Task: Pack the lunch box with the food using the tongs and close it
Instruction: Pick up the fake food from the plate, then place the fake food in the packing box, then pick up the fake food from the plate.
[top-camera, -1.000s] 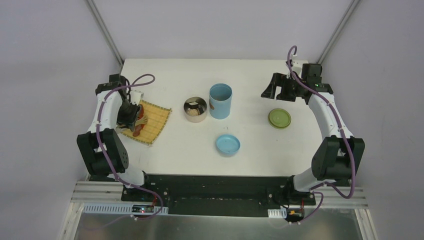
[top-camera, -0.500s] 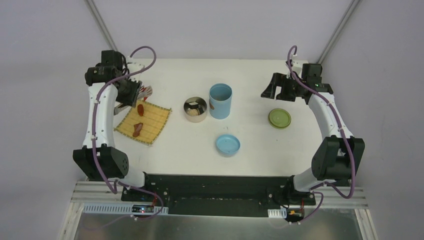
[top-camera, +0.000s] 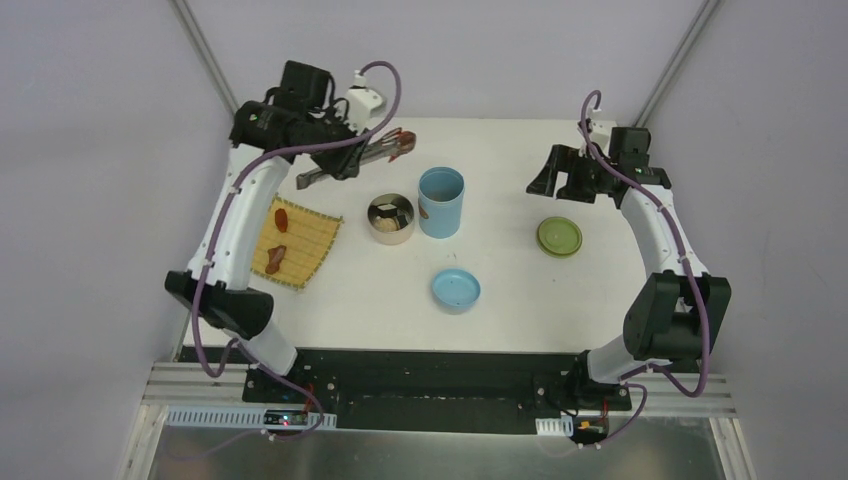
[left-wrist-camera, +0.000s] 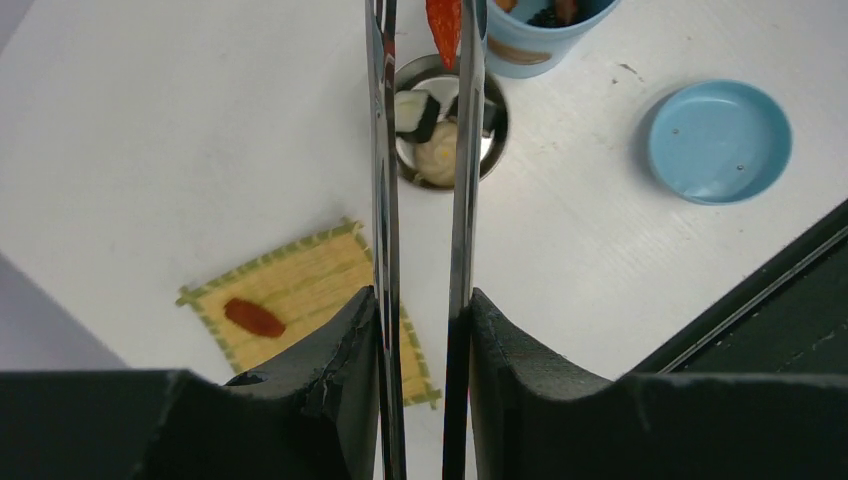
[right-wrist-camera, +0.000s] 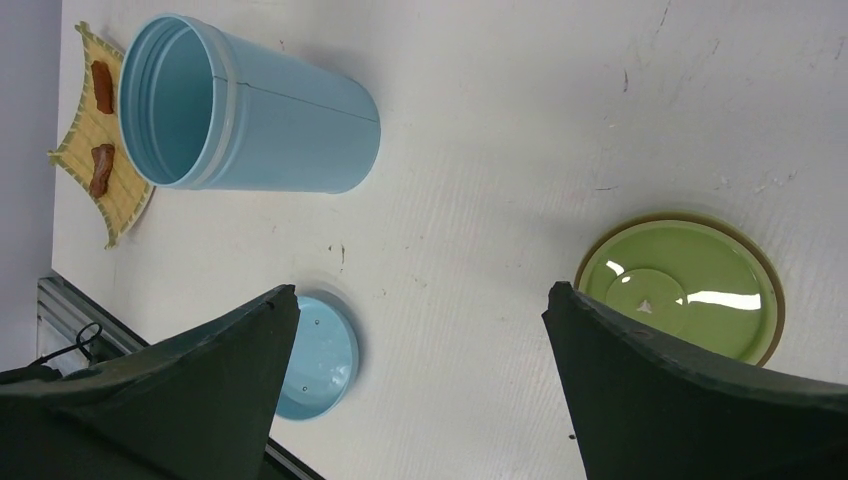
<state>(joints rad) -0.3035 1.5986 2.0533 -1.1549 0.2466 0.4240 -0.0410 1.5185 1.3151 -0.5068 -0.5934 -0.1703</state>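
Note:
My left gripper (top-camera: 345, 157) (left-wrist-camera: 420, 300) is shut on the slim silver tongs (top-camera: 378, 150) (left-wrist-camera: 382, 180), raised over the back of the table. An orange-red shrimp (top-camera: 401, 140) (left-wrist-camera: 445, 25) is pinched at the tongs' tips, above and behind the steel bowl (top-camera: 392, 237) (left-wrist-camera: 497, 140), which holds sushi-like pieces (left-wrist-camera: 418, 112). The light-blue cylinder (top-camera: 441, 222) (right-wrist-camera: 290, 115) stands open beside the bowl. Two brown food pieces (top-camera: 283, 215) (top-camera: 276, 258) lie on the mat. My right gripper (top-camera: 548, 176) (right-wrist-camera: 420, 290) hangs open and empty at the back right.
The yellow bamboo mat (top-camera: 310, 240) (left-wrist-camera: 310, 275) lies at the left. A blue lid (top-camera: 456, 289) (left-wrist-camera: 718, 140) rests upside down near the front centre. The olive-green lid (top-camera: 559, 237) (right-wrist-camera: 680, 290) lies under the right arm.
The left arm has risen off the mat with the tongs and swung back and to the right, carrying the shrimp toward the containers. The right arm has stayed put.

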